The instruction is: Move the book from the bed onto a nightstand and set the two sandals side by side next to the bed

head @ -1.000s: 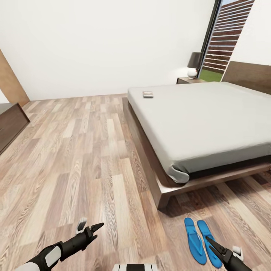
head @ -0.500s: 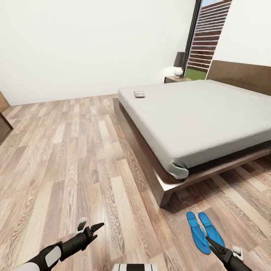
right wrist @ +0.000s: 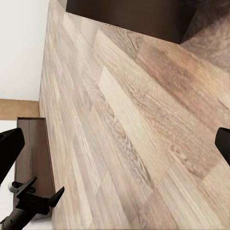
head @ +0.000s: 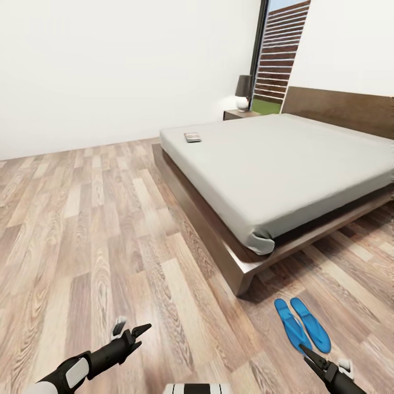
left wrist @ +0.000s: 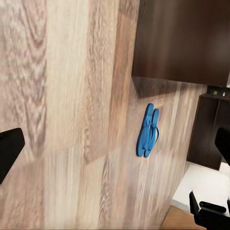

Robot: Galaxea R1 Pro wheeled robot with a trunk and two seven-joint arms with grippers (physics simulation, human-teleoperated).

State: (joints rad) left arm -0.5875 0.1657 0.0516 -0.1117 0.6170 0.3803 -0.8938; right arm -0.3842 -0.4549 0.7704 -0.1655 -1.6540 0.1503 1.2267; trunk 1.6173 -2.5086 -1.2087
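While the sandals lie paired by the bed's foot corner and the book rests near its far edge, both grippers, left and right, hang empty with fingers apart, so rolling close along the bedside before reaching seems wise.

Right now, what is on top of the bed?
Just the book, lying flat near a far corner of the bed; the mattress is otherwise bare. Nothing shows underneath; the low frame hides it.
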